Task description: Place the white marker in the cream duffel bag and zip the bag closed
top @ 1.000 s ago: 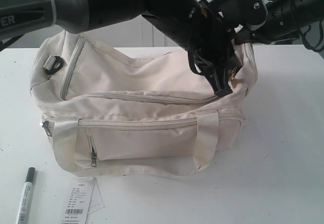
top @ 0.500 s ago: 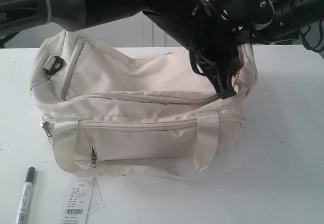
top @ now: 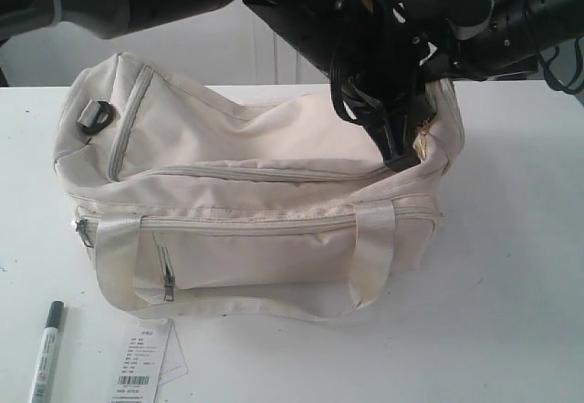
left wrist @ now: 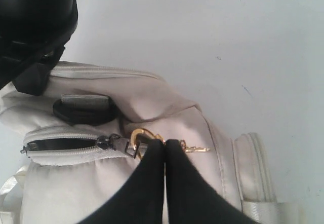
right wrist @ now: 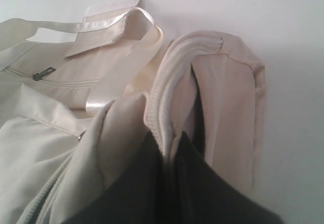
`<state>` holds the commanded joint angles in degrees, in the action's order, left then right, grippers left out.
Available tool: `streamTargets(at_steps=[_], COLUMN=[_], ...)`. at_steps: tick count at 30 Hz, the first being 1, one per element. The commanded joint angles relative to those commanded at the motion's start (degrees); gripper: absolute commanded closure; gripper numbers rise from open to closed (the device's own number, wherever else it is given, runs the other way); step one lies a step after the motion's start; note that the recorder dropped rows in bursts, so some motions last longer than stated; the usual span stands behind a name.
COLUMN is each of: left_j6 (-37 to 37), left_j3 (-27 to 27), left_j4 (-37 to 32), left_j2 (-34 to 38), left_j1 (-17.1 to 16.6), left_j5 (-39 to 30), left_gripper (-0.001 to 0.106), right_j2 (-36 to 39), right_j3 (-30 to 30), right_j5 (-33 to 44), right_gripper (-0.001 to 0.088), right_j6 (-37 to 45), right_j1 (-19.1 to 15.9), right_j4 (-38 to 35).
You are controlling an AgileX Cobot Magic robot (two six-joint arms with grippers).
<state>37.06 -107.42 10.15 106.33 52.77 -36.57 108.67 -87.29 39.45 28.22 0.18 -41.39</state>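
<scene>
- Your left end effector (left wrist: 164, 144) was pinched shut on the gold zip pull (left wrist: 137, 135), with a short dark gap of opened zip just beside it.
- Your right end effector (right wrist: 169, 140) was clamped on a fold of the duffel bag (top: 255, 193) at its end, close to the left one.
- The bag looked soft and floppy. It would likely sag and drag unless that end was held taut.
- The marker (top: 46, 353) lay on the worktop (top: 511, 266), well apart from both end effectors, beyond the bag's other end and beside a paper tag (top: 146, 362).
- It looked light, stiff and smooth, so it could roll. You would best pinch it across the middle of the barrel.
</scene>
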Motion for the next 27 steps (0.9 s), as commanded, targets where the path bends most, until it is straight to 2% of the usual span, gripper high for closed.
streamTargets(at_steps=[13,27], left_j6=[-0.13,-0.26], left_j3=[0.0,0.0], left_j4=[-0.28,-0.78], left_j2=[-0.34,-0.78], left_j1=[2.26,2.25], left_j5=[-1.15,-3.66], left_gripper=[0.105,0.105], right_j2=[0.0,0.0], right_j3=[0.0,0.0], right_j5=[0.23,0.47], right_gripper=[0.0868,0.0868], right_j6=[0.0,0.0], right_j1=[0.0,0.0], right_j4=[0.0,0.0])
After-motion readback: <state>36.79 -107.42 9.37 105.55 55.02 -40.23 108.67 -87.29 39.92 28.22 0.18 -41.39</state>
